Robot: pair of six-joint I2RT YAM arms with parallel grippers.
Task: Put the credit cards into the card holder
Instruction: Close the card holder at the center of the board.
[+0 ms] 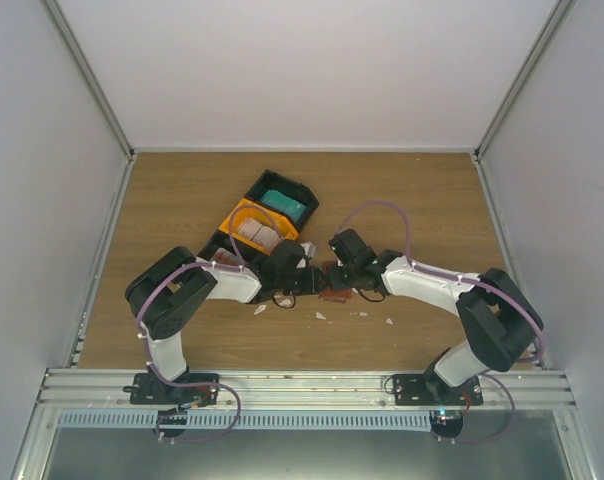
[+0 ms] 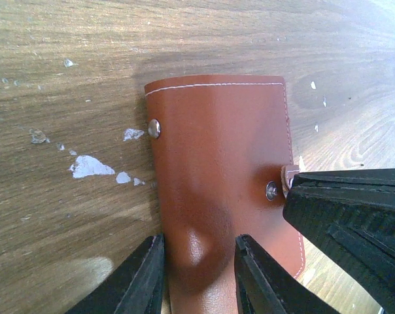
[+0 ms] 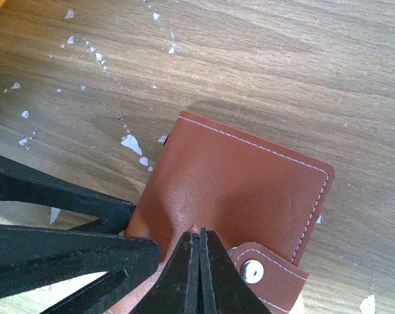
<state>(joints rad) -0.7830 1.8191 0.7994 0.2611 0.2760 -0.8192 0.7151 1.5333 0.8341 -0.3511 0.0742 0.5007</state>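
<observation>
Left claw (image 2: 199, 278) straddles a raised fold of the brown holder (image 2: 217, 144), which lies on the table (image 2: 67, 52) mid-scene. Right claw (image 3: 199, 265) pressed together, tips on the leather by the snap tab (holder's 3 o'clock, left-wrist view). Cards (image 1: 285, 204) sit in bins (image 1: 232, 215) at holder's 11 o'clock.

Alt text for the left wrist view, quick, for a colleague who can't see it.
A reddish-brown leather card holder lies on the wooden table, its near end bulging up between the two black fingers of the left gripper. The right gripper, shut, sits at the snap tab on the right. White scraps dot the wood.
</observation>
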